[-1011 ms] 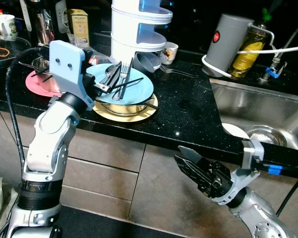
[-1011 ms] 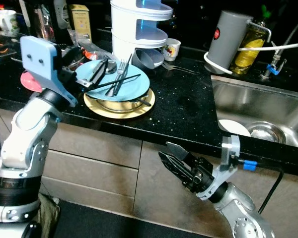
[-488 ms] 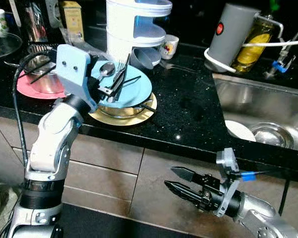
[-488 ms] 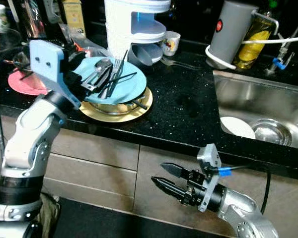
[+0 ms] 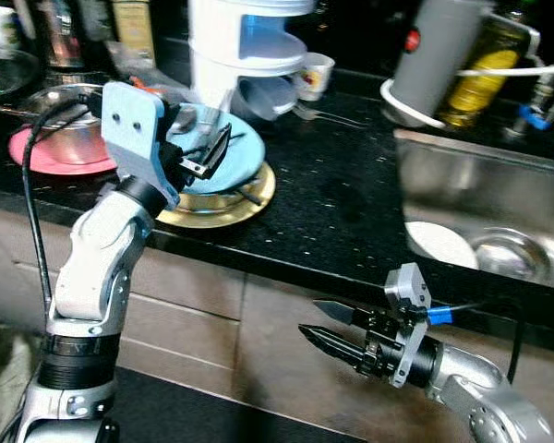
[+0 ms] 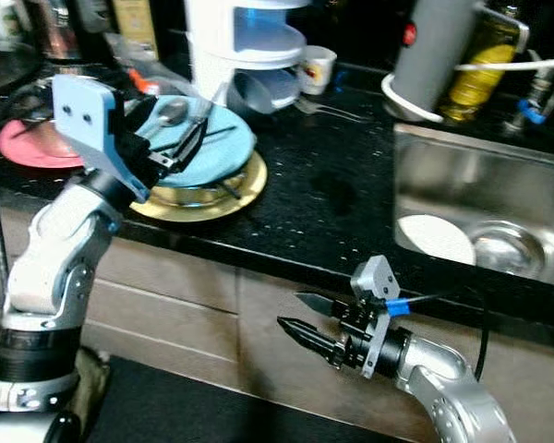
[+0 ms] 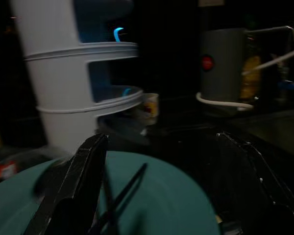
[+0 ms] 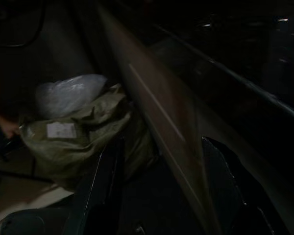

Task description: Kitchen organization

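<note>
Since the thin, stiff, slippery cutlery (image 5: 223, 148) lies loose on the blue plate (image 5: 245, 159) just beyond my left fingers (image 5: 208, 155), which stand wide, I would pinch a handle mid-length.

Utensils (image 6: 180, 129) apparently on stacked plates (image 6: 223, 152)

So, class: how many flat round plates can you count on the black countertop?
3: a pink plate under the steel bowl at the left, and a light blue plate stacked over a gold plate. Others may be hidden.
</note>
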You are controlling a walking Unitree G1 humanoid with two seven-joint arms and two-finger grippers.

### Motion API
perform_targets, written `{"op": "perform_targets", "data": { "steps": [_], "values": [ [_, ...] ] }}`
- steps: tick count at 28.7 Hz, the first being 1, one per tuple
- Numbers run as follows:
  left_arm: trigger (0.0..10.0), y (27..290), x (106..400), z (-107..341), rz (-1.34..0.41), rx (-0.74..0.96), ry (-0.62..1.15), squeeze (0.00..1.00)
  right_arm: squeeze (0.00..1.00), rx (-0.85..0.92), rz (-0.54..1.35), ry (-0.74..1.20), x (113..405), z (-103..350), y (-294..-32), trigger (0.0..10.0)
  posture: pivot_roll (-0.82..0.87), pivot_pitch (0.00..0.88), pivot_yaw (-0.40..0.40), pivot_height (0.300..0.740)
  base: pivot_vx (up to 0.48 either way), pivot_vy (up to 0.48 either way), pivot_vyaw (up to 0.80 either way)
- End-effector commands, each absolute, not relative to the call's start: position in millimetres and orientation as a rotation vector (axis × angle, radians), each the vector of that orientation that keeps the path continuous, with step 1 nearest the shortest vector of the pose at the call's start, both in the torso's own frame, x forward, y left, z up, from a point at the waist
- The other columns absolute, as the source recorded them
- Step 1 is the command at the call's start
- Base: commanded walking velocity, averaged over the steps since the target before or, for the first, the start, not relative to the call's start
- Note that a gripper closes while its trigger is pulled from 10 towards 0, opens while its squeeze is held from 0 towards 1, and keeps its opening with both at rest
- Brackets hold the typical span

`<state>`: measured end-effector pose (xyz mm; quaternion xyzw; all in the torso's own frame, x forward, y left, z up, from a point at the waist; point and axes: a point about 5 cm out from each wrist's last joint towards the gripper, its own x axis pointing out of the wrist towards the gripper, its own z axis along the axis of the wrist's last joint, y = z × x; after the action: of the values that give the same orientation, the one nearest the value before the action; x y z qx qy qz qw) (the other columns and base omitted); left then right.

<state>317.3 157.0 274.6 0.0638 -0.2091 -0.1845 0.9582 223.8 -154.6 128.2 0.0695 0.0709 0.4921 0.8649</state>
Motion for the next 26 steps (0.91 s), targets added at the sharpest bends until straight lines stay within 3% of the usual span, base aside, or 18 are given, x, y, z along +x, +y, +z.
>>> {"op": "perform_targets", "data": {
  "steps": [1,14,26],
  "values": [
    [10.0,153.8,317.8,280.5,-0.394,0.153,-0.426,0.00,0.00,0.138,1.028,0.179,221.5,122.6,-155.1,10.0,0.12,0.050,-0.117,0.740,0.000,0.000,-0.80],
    [10.0,150.7,316.3,274.7,-0.385,0.139,-0.401,0.00,0.00,0.121,1.023,0.194,226.6,120.4,-155.9,10.0,0.09,0.043,-0.143,0.740,0.000,0.000,-0.06],
    [10.0,149.1,316.3,270.0,-0.384,0.135,-0.369,0.00,0.00,0.138,1.018,0.180,226.4,118.2,-146.8,10.0,0.06,0.031,-0.103,0.740,0.000,0.000,0.00]
  ]
}}
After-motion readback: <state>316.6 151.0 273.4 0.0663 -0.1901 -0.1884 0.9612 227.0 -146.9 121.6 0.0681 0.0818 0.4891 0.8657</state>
